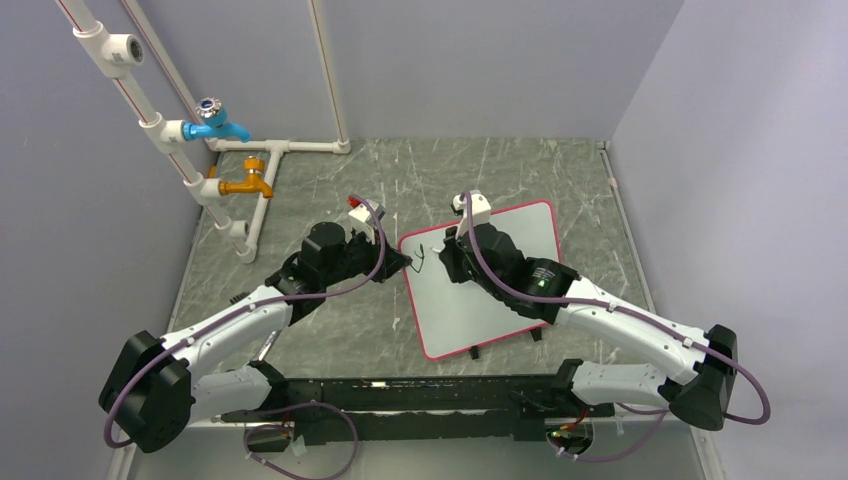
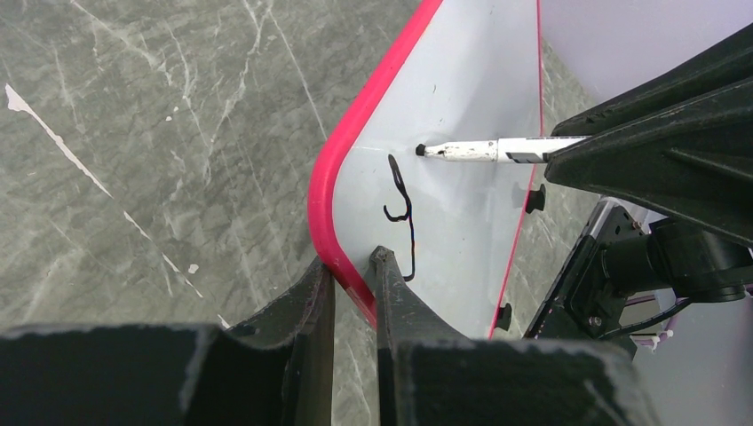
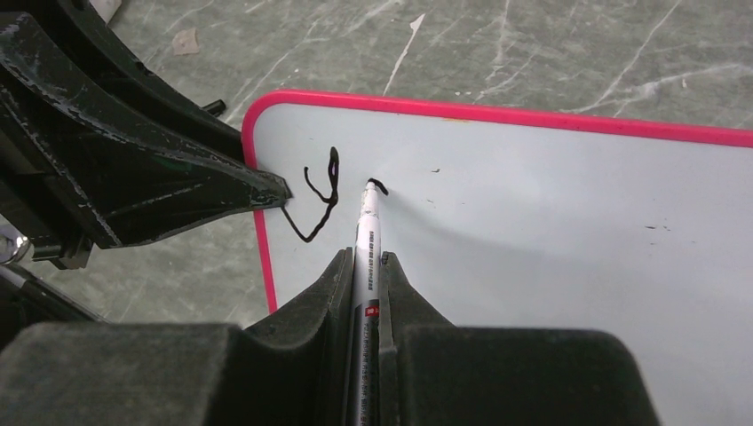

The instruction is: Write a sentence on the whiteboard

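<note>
The whiteboard [image 1: 480,290] stands at a slant in the middle of the table, glossy white with a red-pink rim. A black squiggle [image 1: 420,257] is drawn near its far left corner, and also shows in the left wrist view [image 2: 401,209] and the right wrist view [image 3: 321,200]. My left gripper [image 2: 353,266] is shut on the board's left rim [image 2: 333,169], one finger on each side. My right gripper [image 3: 366,262] is shut on a white marker [image 3: 367,231]. The marker's black tip [image 3: 376,185] touches the board just right of the squiggle. The marker also shows in the left wrist view [image 2: 484,150].
White pipes with a blue tap [image 1: 215,125] and an orange tap [image 1: 248,184] stand at the back left. Grey walls close in the back and both sides. Small black feet [image 2: 535,198] stick out from the board's near edge.
</note>
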